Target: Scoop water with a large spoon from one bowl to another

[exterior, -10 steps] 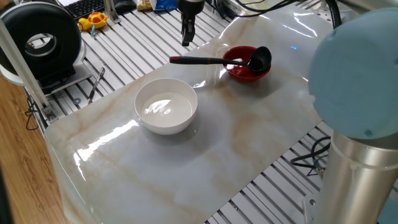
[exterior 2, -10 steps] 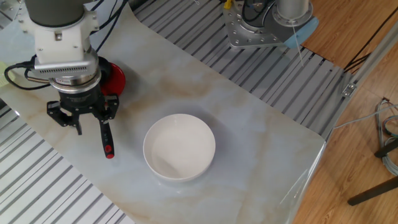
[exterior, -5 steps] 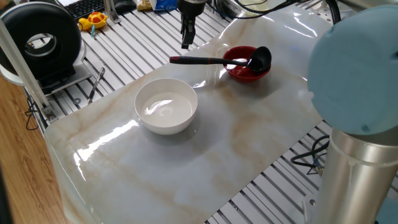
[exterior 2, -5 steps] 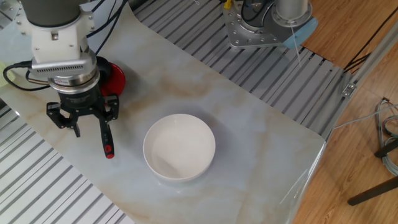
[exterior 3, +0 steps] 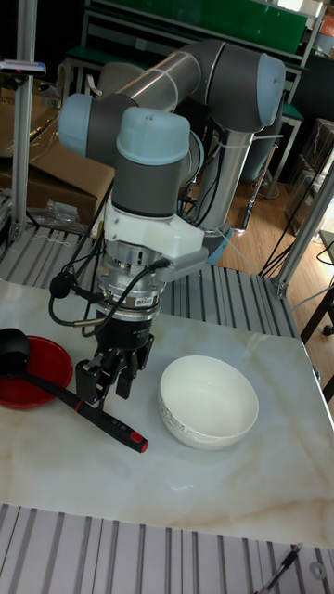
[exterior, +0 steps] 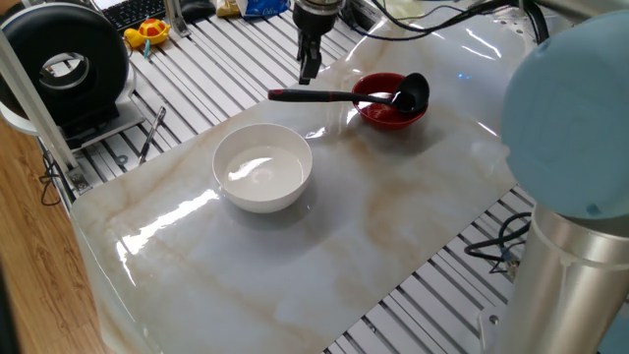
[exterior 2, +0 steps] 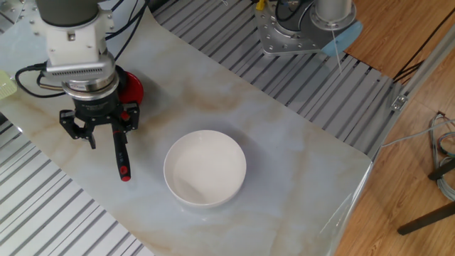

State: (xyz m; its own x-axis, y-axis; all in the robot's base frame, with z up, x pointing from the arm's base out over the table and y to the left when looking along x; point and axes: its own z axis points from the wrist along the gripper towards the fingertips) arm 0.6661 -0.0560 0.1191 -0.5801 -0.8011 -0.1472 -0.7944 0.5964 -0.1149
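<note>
1. Gripper (exterior 2: 103, 128), two-finger, jaws spread and empty, hangs above the handle.
2. Black ladle (exterior 2: 122, 155), red-tipped, lies just below; scoop rests in the small red bowl (exterior: 391, 111), handle pointing toward the deep white bowl (exterior 2: 205, 167).

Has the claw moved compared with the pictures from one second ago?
Yes. The claw shifted toward the small glossy red bowl, now above the black ladle's handle.

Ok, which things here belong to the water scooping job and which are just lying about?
Job: black ladle with red-tipped handle; small glossy red bowl; deep white bowl; open hand above the handle.
Lying about: yellow toy; black round device; keyboard.
</note>
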